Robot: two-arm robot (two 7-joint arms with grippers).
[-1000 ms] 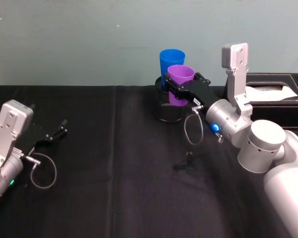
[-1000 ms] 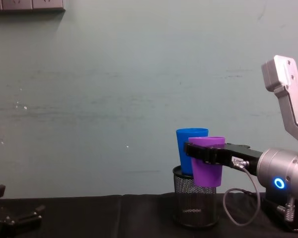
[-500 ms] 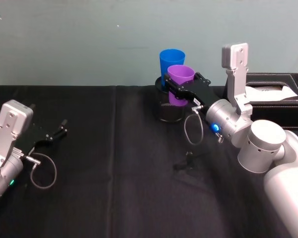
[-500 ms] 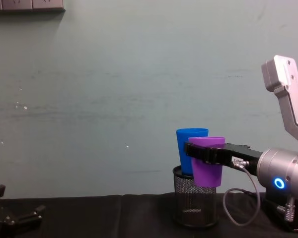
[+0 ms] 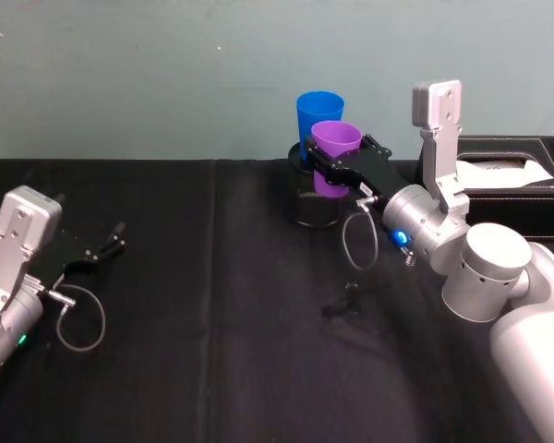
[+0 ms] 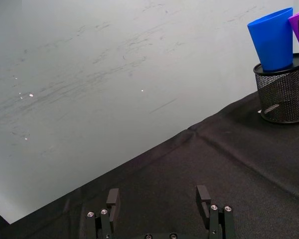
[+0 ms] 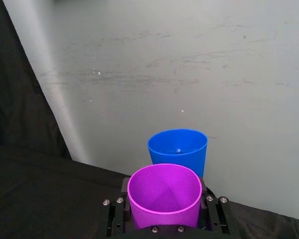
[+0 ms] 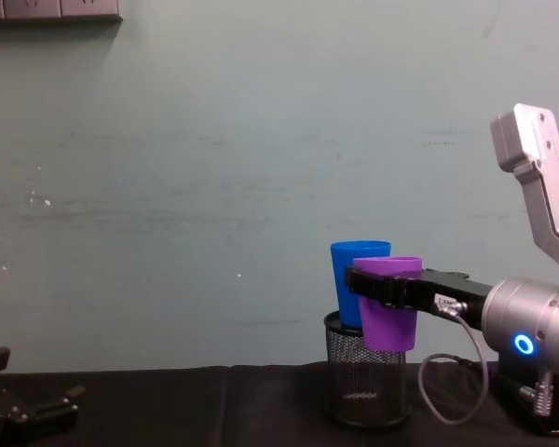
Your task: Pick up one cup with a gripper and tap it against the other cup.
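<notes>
Right end effector (image 5: pixel 325 162) pinches the purple cup (image 5: pixel 335 155) aloft beside the blue cup (image 5: pixel 318 115); left end effector (image 5: pixel 102 251) hovers spread above the tabletop (image 5: pixel 212 323).

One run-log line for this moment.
right tool: shut on purple plastic cup, lifted | blue plastic cup: on top of mesh holder | left tool: open, idle

Even, soft indoor light; faint shadows; no glare; sharp focus throughout.
</notes>
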